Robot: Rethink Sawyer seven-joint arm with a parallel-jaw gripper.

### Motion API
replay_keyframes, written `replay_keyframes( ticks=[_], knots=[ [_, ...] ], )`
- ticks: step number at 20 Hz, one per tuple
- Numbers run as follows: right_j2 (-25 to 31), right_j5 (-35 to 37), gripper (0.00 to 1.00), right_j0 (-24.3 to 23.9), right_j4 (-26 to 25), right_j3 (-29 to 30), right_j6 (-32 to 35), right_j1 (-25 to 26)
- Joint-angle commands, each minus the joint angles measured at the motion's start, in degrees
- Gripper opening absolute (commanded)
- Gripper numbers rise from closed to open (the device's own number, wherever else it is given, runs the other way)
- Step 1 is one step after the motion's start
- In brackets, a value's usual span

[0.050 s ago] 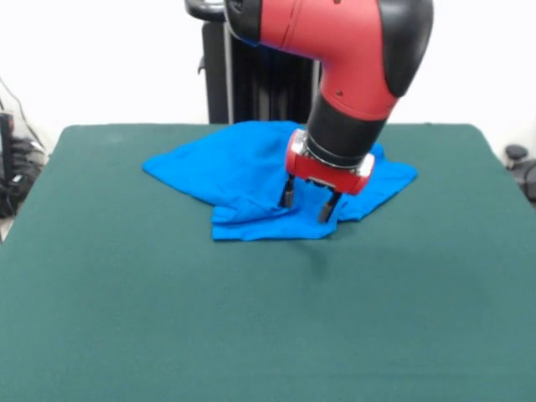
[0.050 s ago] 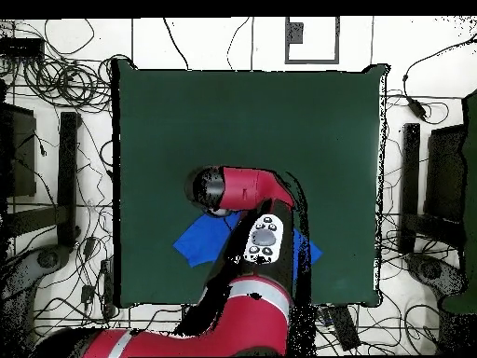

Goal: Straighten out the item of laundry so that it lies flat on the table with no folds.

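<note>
The item of laundry (image 1: 234, 172) is a bright blue T-shirt lying rumpled on the far half of the dark green table (image 1: 251, 318). Its near edge is folded over into a thick band and one sleeve points left. My gripper (image 1: 309, 203) stands open just over that folded near edge, its two dark fingers (image 1: 287, 194) apart with cloth showing between them. I cannot tell if the tips touch the fabric. In the overhead view the arm covers most of the shirt (image 2: 200, 240), and the gripper itself is hidden under the arm's black end.
The red and black arm (image 2: 252, 191) reaches over the shirt from the robot's side. Cables and black stands (image 2: 67, 163) lie on the floor round the table. The table's edges (image 2: 119, 186) are close to the shirt on the robot's side.
</note>
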Motion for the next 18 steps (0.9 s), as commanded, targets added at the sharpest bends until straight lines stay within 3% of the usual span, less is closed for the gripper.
replay_keyframes(
  ticks=[1,11,18],
  knots=[
    [2.6,-4.7,1.0,0.2,-1.4,4.0,8.8,6.4],
    [3.6,-4.2,1.0,-0.1,-0.6,4.7,8.0,7.3],
    [4.0,-2.5,1.0,-1.2,-0.8,7.0,6.1,4.7]
  ],
)
